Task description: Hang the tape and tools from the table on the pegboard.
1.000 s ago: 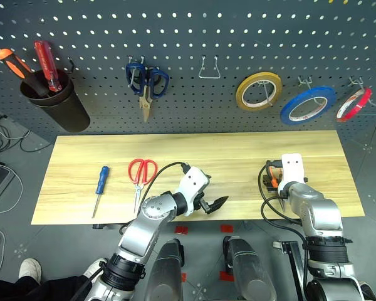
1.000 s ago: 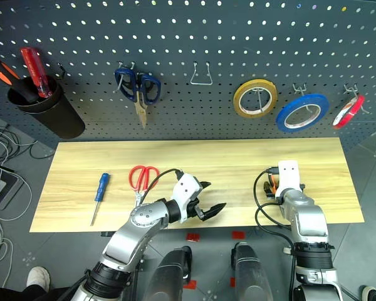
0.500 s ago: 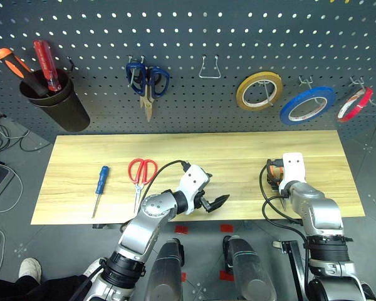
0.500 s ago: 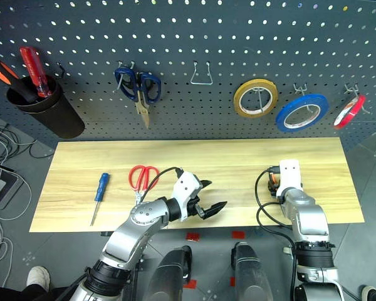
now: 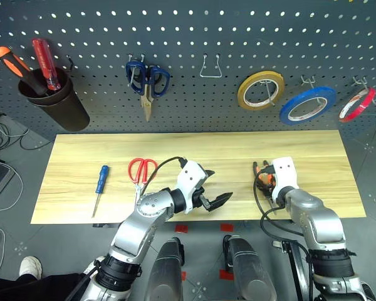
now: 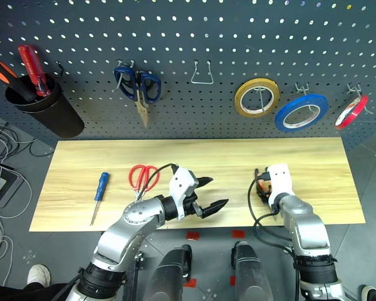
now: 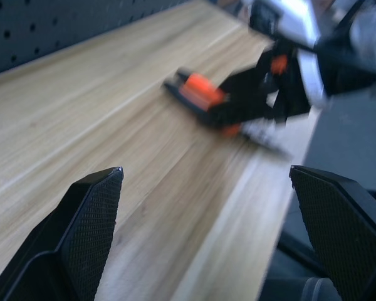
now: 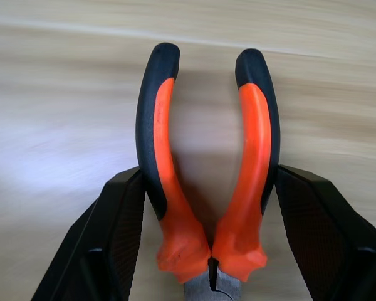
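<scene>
Right gripper [image 8: 210,207] is clamped on the pliers [image 8: 207,169]: both black fingers [image 8: 122,232] press the outer sides of the orange-and-black handles, handle tips pointing away from the wrist, metal nose tucked back btwn the fingers. Can't tell if the pliers are lifted off the wood or resting on it. In the head views they sit near the front edge of the surface [image 5: 238,153], right of center.

Left gripper [image 5: 214,199] is wide open w/ nothing in it, hovering over the front edge around the middle, fingers pointing toward the right arm. Its wrist cam looks across the wood at the pliers [image 7: 219,100].

Rest of the task stuff:
- red scissors [image 5: 140,172] flat on the surface, left of center, blades toward the front edge
- small blue screwdriver [image 5: 100,187] further left, apart from the scissors, tip toward the front
- red tape [image 5: 356,103] hanging on a hook at the far right of the pegboard [image 5: 194,37]

Also on the board: blue tape [image 5: 307,105] just left of the red one, yellow tape [image 5: 261,89], blue scissors [image 5: 146,80], an empty wire hook [image 5: 210,68], and a dark cup [image 5: 53,97] w/ two big screwdrivers [image 5: 31,63] at the left.
</scene>
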